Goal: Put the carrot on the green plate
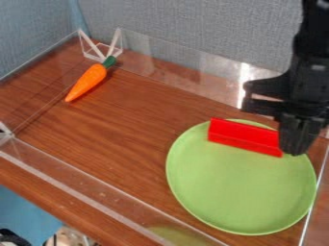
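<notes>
We see the dark end effector (295,144) above the upper right edge of the green plate (238,183), its fingers together. Just beside it, partly hidden, the red rectangular block (241,137) lies on that plate. Well apart from it, toward the far left, we find the carrot (88,83) on the wooden surface (115,125), its green tip near a white wire-like frame (98,45).
</notes>
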Tool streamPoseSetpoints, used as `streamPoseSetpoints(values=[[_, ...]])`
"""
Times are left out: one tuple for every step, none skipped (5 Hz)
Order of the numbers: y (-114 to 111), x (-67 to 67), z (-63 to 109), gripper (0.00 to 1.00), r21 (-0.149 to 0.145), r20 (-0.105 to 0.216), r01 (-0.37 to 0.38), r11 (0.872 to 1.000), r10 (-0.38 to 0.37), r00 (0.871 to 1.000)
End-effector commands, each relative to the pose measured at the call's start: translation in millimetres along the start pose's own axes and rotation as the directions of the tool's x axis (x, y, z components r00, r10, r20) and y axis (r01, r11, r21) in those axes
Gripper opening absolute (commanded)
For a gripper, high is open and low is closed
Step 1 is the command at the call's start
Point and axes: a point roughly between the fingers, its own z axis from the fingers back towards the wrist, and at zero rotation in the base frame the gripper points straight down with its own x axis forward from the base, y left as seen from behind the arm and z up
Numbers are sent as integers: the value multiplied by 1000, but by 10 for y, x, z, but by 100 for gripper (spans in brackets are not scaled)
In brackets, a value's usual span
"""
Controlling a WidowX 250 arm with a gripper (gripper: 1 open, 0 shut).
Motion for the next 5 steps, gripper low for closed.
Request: streamPoseSetpoints(values=[[163,-85,129,100,-24,15,46,999,-45,999],[337,-182,32,0,-24,-3,89,996,-89,996],[435,-276,-141,0,-27,-19,221,975,-222,975],[522,-304,-309,0,-15,-27,285,958,-285,958],[576,-303,-377,0,14,-36,347,938,-346,937]])
